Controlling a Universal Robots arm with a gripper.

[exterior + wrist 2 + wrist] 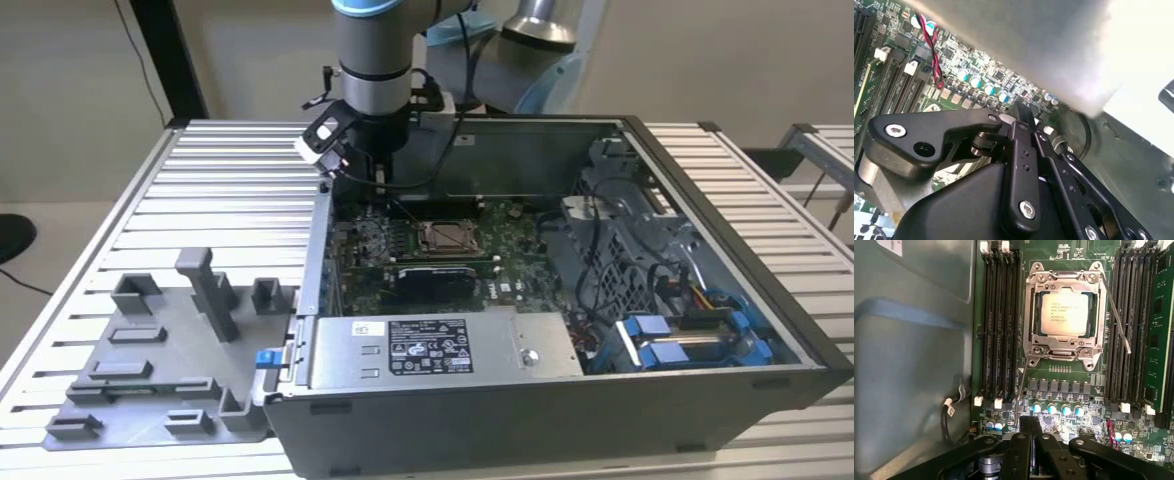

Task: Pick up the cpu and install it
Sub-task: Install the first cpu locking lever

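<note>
The cpu [1063, 314] lies flat in its socket on the motherboard [1064, 372], its silvery top showing through the opening of the metal retention frame [1064, 351]. In the exterior view, the cpu [445, 237] sits towards the back left of the open computer case [747, 200]. Two thin wire levers stand off the frame: one lever [1116, 315] slants out past one side and the other lever [1023, 385] runs from a frame corner towards the gripper [1030, 424]. The gripper is pressed together with nothing visibly between its fingers, and it hangs just above the board near that second lever's free end, beside a row of blue-topped capacitors [1056, 409] and the memory slots [999, 325]. The placing looks done, and the step in hand seems to be securing the chip. Doing that well would mean keeping the closed tips on the lever wire alone, clear of the capacitors, and moving the wire evenly so the frame bears flat on the chip. Whether the frame is fully down and whether the levers are latched is hard to make out. In the second wrist view the gripper [1023, 116] covers much of the board, and a blurred pale case wall blocks the rest. In the exterior view, the fingertips are small and dark against the case's back wall.
</note>
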